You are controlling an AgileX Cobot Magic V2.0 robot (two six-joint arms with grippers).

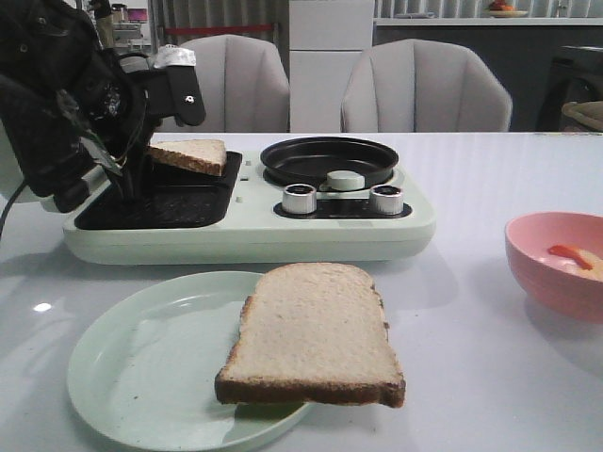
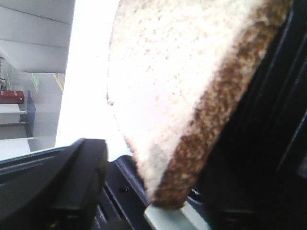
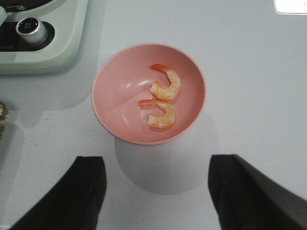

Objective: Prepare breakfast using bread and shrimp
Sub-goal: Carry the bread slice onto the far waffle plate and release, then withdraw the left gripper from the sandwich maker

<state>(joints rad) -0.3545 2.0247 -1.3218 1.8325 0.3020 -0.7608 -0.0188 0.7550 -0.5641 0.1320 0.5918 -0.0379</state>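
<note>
The left end effector (image 1: 132, 174) is closed on one bread slice (image 1: 191, 154) above the dark grill plate (image 1: 179, 207). The second slice (image 1: 311, 334) overhangs the green plate (image 1: 132, 377) at 3 o'clock. The right end effector (image 3: 156, 191) hangs spread wide and empty over the pink bowl (image 3: 112, 110) holding two shrimp (image 3: 166, 85).

A bread slice (image 2: 182, 91), crust edge showing, fills the view above black jaws.

Beige brown-crusted bread (image 1: 311, 334), pale green plate (image 1: 141, 367), pink bowl (image 3: 148, 93), orange-white shrimp (image 3: 165, 85).
</note>
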